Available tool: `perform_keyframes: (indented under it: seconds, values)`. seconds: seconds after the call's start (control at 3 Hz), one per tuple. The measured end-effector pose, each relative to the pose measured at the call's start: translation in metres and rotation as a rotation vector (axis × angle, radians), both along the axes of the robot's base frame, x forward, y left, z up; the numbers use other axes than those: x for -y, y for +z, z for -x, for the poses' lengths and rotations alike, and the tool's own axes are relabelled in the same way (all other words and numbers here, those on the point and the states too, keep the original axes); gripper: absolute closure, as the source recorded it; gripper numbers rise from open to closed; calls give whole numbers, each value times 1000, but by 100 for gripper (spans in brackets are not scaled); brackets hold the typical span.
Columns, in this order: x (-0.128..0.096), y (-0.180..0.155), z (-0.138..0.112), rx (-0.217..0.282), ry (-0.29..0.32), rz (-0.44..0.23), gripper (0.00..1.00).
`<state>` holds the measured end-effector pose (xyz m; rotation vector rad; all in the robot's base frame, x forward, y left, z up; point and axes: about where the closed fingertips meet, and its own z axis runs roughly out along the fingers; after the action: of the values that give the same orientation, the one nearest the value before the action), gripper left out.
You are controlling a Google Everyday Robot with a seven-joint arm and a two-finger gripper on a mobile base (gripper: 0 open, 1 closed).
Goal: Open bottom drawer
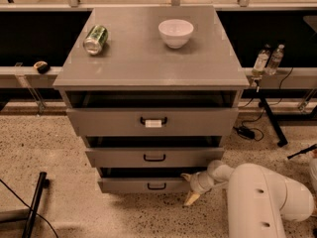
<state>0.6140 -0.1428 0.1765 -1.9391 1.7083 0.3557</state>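
While the grey three-drawer cabinet (148,63) has its plain grey bottom drawer (124,185) lowest, just above the floor, the white two-finger gripper (188,188) hangs spread at its right end. Recommended: stay there, keep a finger hooked behind the drawer front, keep pulling it out.

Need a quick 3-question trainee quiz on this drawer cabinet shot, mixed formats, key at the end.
1. True or false: the green metal can stands upright on the grey cabinet top.
2. Multiple choice: the robot's white two-finger gripper is at the right end of which drawer front? A) top B) middle C) bottom
3. Fill in: in the camera view, the round white bowl sits to the ___ of the can.
Key: 1 false, it lies on its side. 2 C, the plain grey bottom drawer with the small black loop handle. 3 right.
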Motion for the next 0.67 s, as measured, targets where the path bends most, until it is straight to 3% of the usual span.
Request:
perform_keyframes:
  seconds: [0.33, 0.67]
  values:
    - [-17, 7, 20, 0, 82, -16, 4]
    - [-32, 13, 48, -19, 159, -20, 0]
